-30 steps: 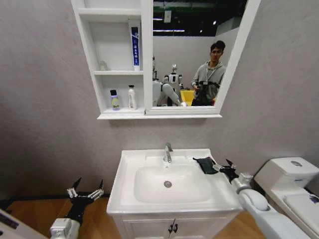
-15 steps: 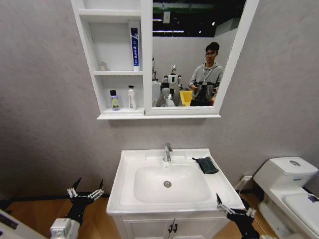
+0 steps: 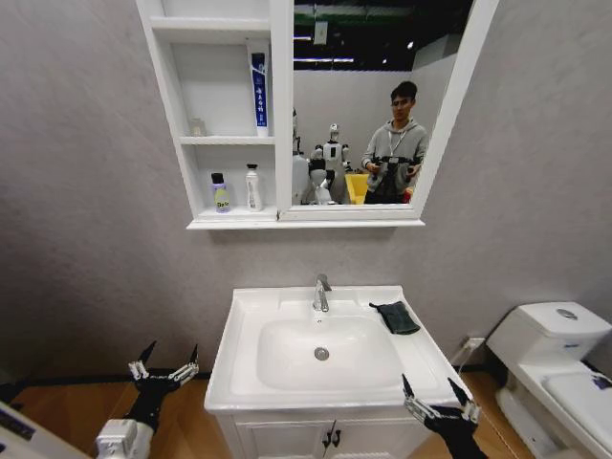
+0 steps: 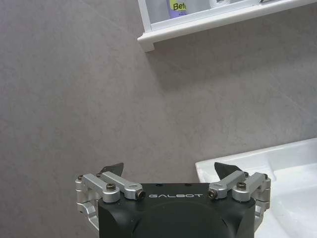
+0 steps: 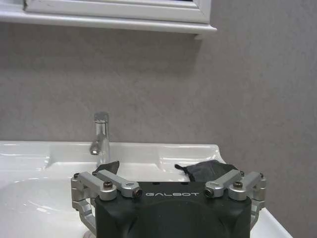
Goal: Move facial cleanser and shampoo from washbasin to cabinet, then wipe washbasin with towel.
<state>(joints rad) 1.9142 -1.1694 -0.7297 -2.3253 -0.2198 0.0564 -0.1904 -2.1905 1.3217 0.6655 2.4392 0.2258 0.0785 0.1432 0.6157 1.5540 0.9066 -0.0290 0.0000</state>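
Observation:
The white washbasin has a chrome tap and an oval bowl. The dark folded towel lies on its back right rim, also seen past my right gripper's fingers. On the cabinet's lowest shelf stand a small bottle with a yellow-green label and a white bottle; a blue-white tube leans one shelf up. I cannot tell which are the facial cleanser and the shampoo. My right gripper hangs open and empty at the basin's front right corner. My left gripper is open, low beside the basin's left side.
A white toilet stands close on the right. The two-door vanity sits under the basin. A grey wall is behind. The mirror reflects a person and robots. Wooden floor lies at the lower left.
My right arm has drawn back from the towel and risen to the basin's front right corner, open. The towel stays on the rim. The left arm has not moved.

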